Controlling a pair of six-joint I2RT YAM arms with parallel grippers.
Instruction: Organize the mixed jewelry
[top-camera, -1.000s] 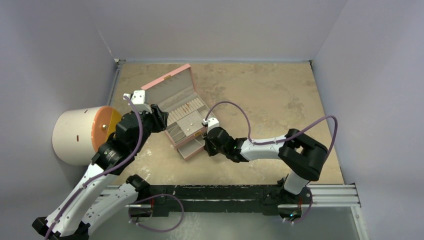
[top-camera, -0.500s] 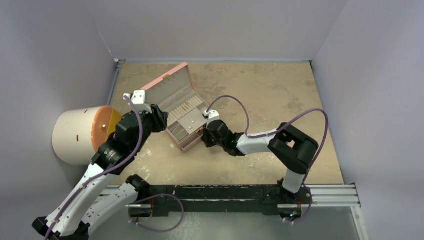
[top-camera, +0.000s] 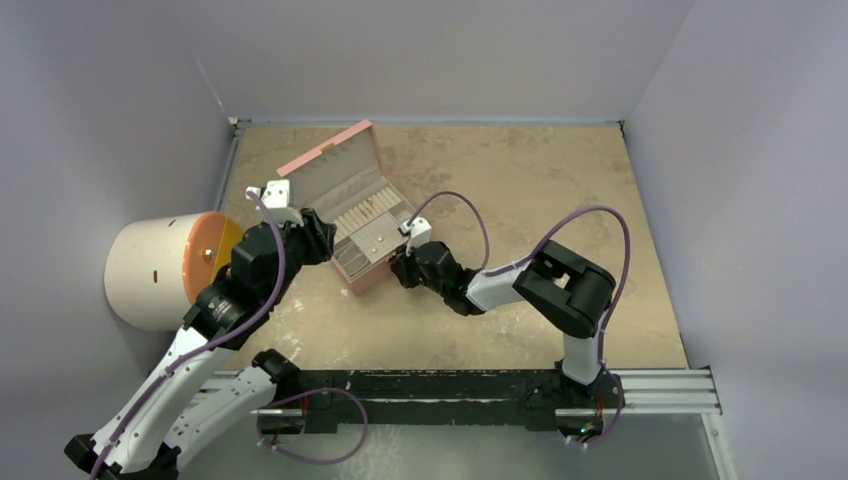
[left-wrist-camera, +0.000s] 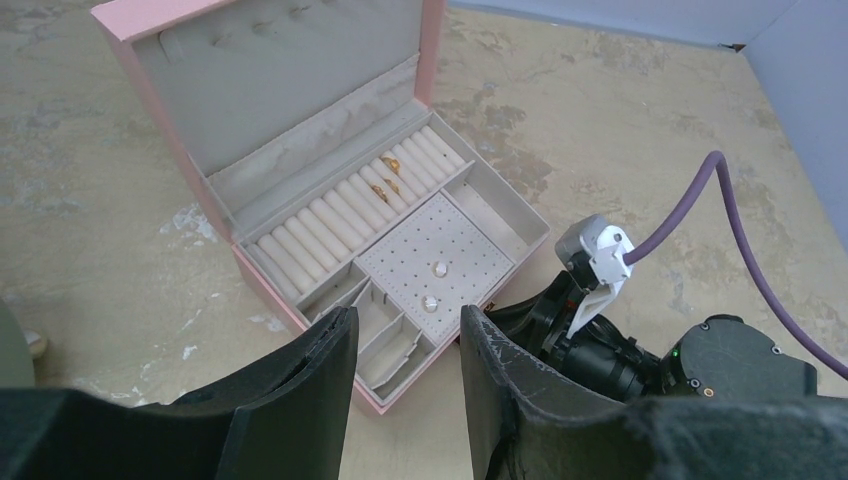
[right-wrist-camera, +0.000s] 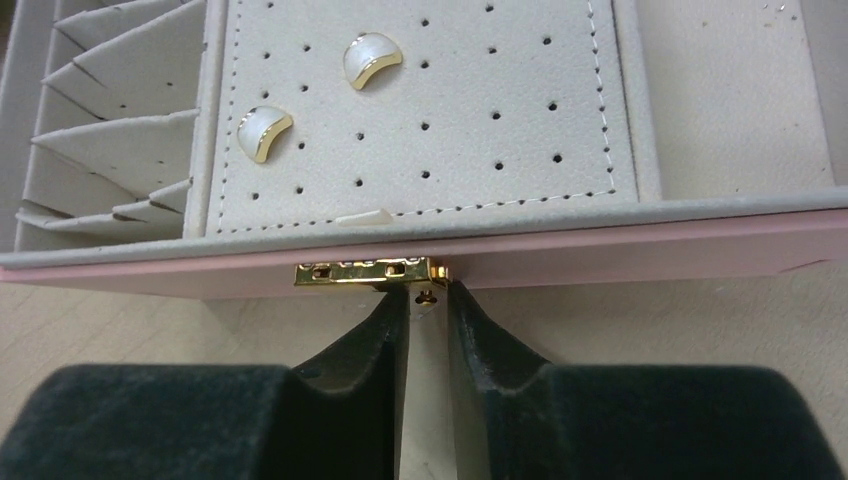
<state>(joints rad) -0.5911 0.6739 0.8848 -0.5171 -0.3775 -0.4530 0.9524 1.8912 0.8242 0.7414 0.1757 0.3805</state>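
Observation:
The pink jewelry box stands open on the table. Gold rings sit in its ring rolls. Two white and gold earrings are pinned on the perforated pad. My right gripper is at the box's front wall, its tips on either side of the small tab under the gold clasp. Its jaws stand a narrow gap apart and grip nothing. My left gripper hovers open over the box's near left corner and holds nothing.
A white cylinder with an orange face lies at the left wall. The right arm's purple cable arcs over the table beside the box. Grey walls close in the table on three sides.
The box's lower drawer, pulled out a second ago, is now pushed in, and the box has slid toward the back left. My right gripper followed it and its jaws have parted slightly. The left arm stayed put.

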